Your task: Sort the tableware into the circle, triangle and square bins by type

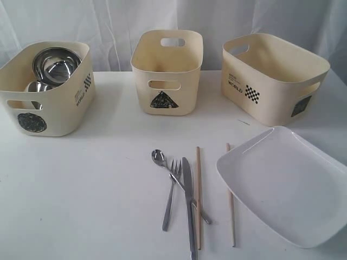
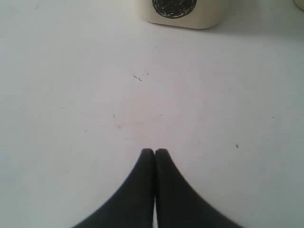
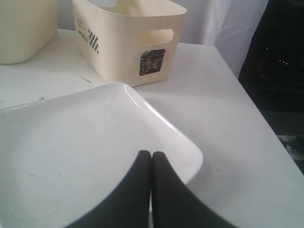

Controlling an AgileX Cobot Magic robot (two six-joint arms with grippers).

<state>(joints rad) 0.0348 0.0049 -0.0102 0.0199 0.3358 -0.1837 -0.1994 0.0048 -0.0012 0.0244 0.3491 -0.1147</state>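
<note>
Three cream bins stand along the back: the circle bin [image 1: 46,103] at left, the triangle bin [image 1: 167,76] in the middle, the square bin [image 1: 271,76] at right. Inside the circle bin sit a steel bowl [image 1: 54,65] and a steel mug [image 1: 37,86]. On the table lie a steel spoon [image 1: 159,157], fork [image 1: 172,192], knife [image 1: 189,203] and two wooden chopsticks [image 1: 198,184] [image 1: 231,189]. The large white plate [image 1: 287,184] rests at front right. My left gripper [image 2: 154,152] is shut over bare table, the circle bin [image 2: 180,12] ahead. My right gripper [image 3: 151,154] is shut above the plate [image 3: 71,142]. Neither gripper shows in the exterior view.
The table's right edge [image 3: 256,109] runs close to the plate and the square bin [image 3: 128,40]. White curtains hang behind the bins. The white bowl and a second mug are not visible.
</note>
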